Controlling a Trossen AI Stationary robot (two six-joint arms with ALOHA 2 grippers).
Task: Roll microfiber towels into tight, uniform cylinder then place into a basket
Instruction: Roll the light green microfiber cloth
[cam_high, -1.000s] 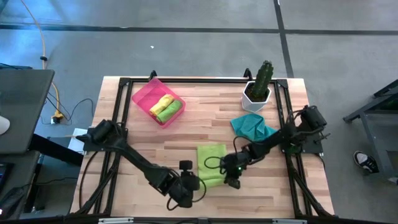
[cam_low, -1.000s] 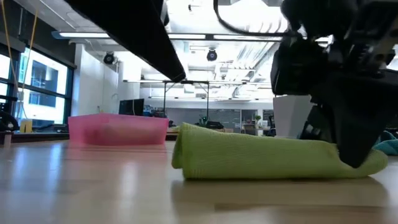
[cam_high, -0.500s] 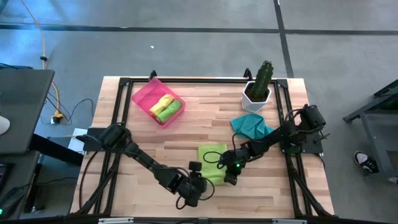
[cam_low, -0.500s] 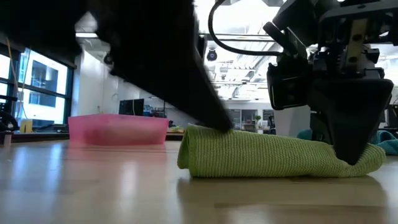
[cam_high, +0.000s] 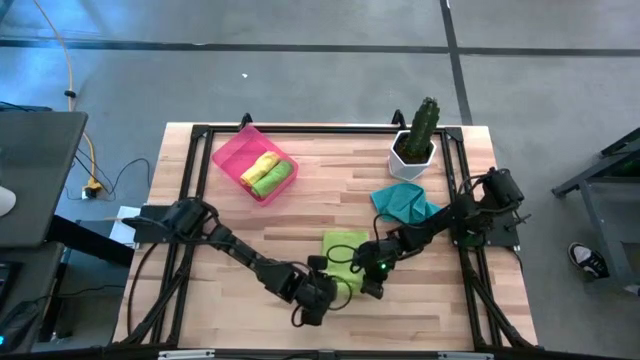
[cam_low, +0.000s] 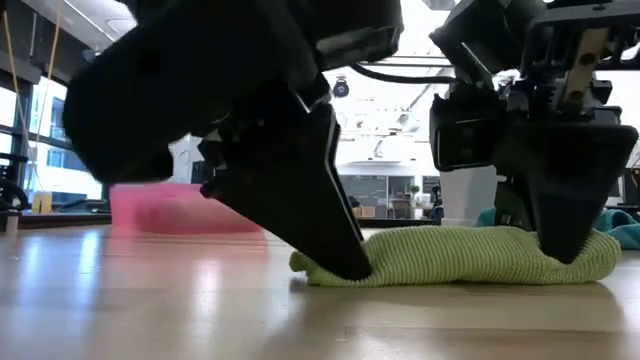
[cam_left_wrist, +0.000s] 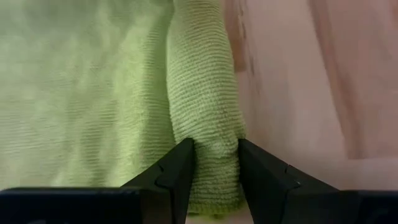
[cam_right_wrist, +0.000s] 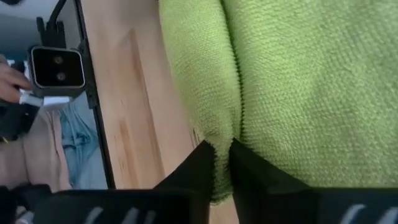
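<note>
Locate the lime green towel (cam_high: 344, 258) near the front-centre of the wooden counter (cam_high: 300, 215). Its near edge is rolled into a thick ridge; the rest lies flat behind the roll.

Left gripper (cam_high: 322, 288): find it at the roll's left end in the high view. In the left wrist view, its fingers (cam_left_wrist: 177, 171) stand on either side of the rolled edge, still part open, with the cloth bulging between them. In the low view, the left gripper (cam_low: 330, 235) comes down at a slant, and its tip meets the counter at the end of the roll (cam_low: 460, 256).

Right gripper (cam_high: 372, 283): find it at the opposite end of the same roll. In the right wrist view, its fingers (cam_right_wrist: 202, 165) are pressed nearly together on a fold of the towel's rolled edge (cam_right_wrist: 199, 81). In the low view, the right gripper (cam_low: 565, 220) points down at a slant into the towel.

Check the remaining items:
- The pink basket (cam_high: 228, 155) sits at the rear left of the counter, well apart from both grippers. It holds a rolled yellow towel (cam_high: 260, 166) and a rolled green towel (cam_high: 272, 179), side by side and touching.
- The teal towel (cam_high: 405, 203) lies loose and crumpled at the right of the counter.
- The white pot with a cactus (cam_high: 415, 140) stands just behind the teal towel.
</note>
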